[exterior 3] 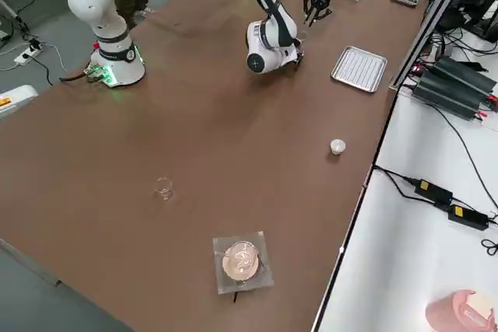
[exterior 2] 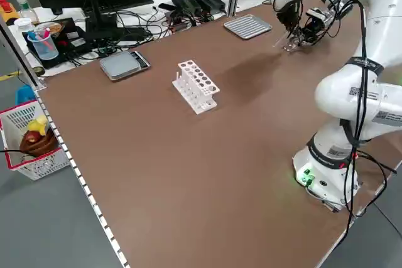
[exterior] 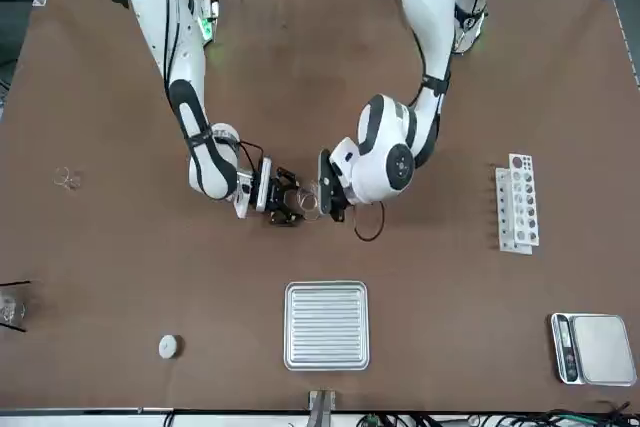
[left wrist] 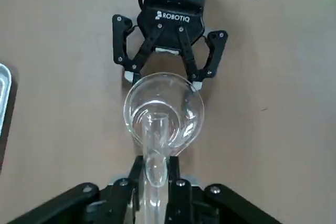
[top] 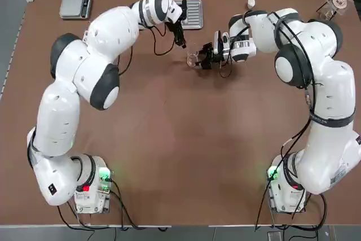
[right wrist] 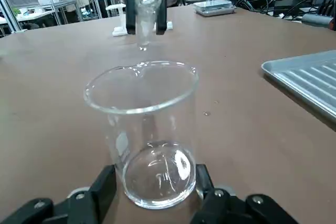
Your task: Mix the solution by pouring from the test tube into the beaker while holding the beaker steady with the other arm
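I was at the pouring step: my left gripper (left wrist: 156, 184) was clamped on the thin clear glass test tube (left wrist: 155, 145), holding it tipped so its mouth hung just over the round rim of the small clear glass cylindrical beaker (left wrist: 164, 109), which was held up off the brown tabletop (top: 169, 139) near the middle, between my two arms. My right gripper (right wrist: 152, 190) was closed against the beaker's base from either side, keeping it upright and steady. Judging by the tube's mouth sitting over the beaker, the next move seemed to call for a slow further tilt of the tube, with its lip kept inside the rim and clear of the glass, while my right side held firm. I could not make out whether any liquid was in the tube or flowing; the beaker looked nearly empty. From overhead the beaker (top: 193, 58) was a faint glint, the tube was lost against my left arm's wrist, and in the side views both glass pieces were too small to read.
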